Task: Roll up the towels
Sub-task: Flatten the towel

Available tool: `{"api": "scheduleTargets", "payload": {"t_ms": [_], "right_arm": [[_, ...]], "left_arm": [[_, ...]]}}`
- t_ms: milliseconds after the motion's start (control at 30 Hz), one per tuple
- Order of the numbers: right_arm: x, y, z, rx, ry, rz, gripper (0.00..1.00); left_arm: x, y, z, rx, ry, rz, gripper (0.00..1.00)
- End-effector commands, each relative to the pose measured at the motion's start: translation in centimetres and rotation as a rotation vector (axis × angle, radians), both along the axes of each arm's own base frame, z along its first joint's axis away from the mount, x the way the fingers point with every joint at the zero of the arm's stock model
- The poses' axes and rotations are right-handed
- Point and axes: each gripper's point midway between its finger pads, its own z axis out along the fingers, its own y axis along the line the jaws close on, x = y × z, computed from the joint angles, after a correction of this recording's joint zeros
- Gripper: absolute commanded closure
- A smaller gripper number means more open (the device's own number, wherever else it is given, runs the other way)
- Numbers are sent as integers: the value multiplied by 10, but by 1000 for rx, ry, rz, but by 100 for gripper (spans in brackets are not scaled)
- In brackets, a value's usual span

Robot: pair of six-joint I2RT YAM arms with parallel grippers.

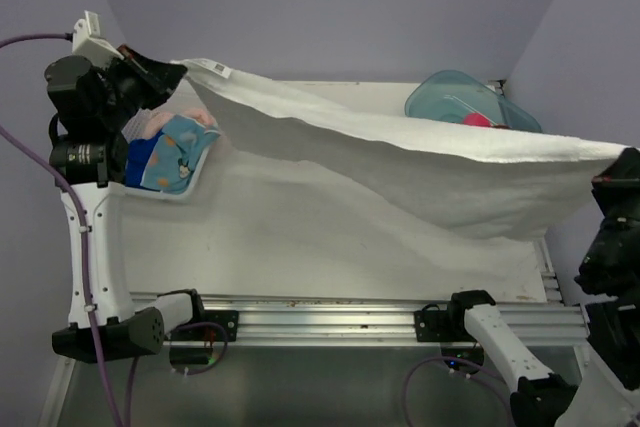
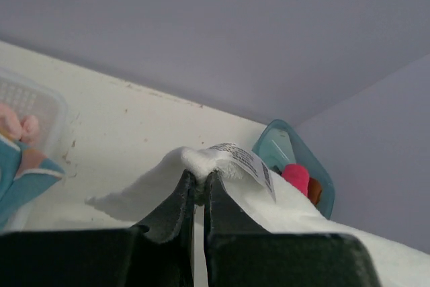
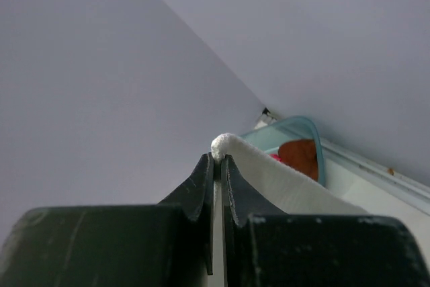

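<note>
While the left gripper (image 2: 199,178) and right gripper (image 3: 218,160) each clamp a corner, the white towel (image 1: 420,162) hangs stretched between them.

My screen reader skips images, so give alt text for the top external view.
The left gripper and right gripper hold a white towel stretched above the table, one end each. A towel basket sits at left, a teal tub back right.

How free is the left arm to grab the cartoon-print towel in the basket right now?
Probably not yet. The left gripper is shut on a corner of the white towel, stretched across to the right gripper. The cartoon-print towel lies nearby in the basket, likely reachable once that corner is released.
</note>
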Motion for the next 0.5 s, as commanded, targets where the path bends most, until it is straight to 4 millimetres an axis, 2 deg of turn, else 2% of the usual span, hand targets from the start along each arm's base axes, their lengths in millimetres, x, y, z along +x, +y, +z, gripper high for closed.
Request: {"api": "scheduleTargets", "payload": {"t_ms": [0,67,100,167,200,333,467], "right_arm": [[-59,-26,28,-46,-62,-133,100],[-85,-32,42,-47,-118,-158,100],[-97,-34,45,-44,-141,-162,100],[-115,-39,49,-50,-167,-175,100],[-130,-42,52,-42,-198,-178,100],[-156,-51,53,-27,-240,-172,100],[-163,-57,43,-10,-236,-147,100]], "left_arm": [[-42,-9,102,64,-311,-24,100],[-60,-8,122,89,-362,-2,100],[-71,-8,139,100,-405,6,100],[-87,-7,153,112,-440,30,100],[-103,-8,172,126,-492,41,100],[-138,-3,200,144,-564,106,100],[-168,1,215,173,-610,162,100]]}}
